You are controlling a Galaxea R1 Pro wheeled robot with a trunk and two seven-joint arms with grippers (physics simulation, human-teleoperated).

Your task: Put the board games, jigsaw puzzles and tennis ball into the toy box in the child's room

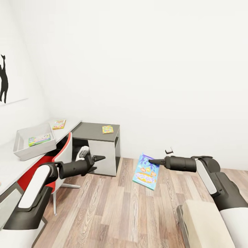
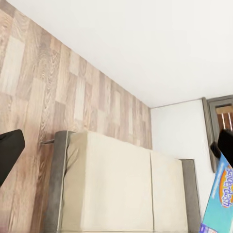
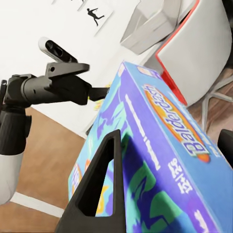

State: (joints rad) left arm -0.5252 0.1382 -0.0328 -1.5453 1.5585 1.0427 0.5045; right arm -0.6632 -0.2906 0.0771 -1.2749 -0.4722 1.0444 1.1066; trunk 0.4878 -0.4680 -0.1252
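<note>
- Right gripper (image 1: pixel 151 161): closed on a blue board game (image 1: pixel 146 171), held tilted above the wood floor (image 1: pixel 113 206).
- Left gripper (image 1: pixel 100 158): fingers apart, holding nothing, near the red-and-white chair (image 1: pixel 62 155).
- Toy box (image 1: pixel 34 141): on the pale desk (image 1: pixel 7 165), holding 1 game box.
- Jigsaw puzzle (image 1: pixel 107 129): flat on the dark desk section.
- Bed (image 2: pixel 121 189): beige mattress, beside the floor.

A blue board game box (image 1: pixel 146 171) with purple and green print and orange "Balderdash" lettering is seen against a pale wood-plank floor (image 1: pixel 113 210). A translucent grey toy box (image 1: pixel 33 141) with a green-printed box inside is set on a pale grey desk (image 1: pixel 10 162), beside a dark grey top carrying a yellow, pink and blue jigsaw puzzle (image 1: pixel 107 129). A red-and-white chair (image 1: pixel 62 153) and beige bed (image 2: pixel 121 189) are shown.
</note>
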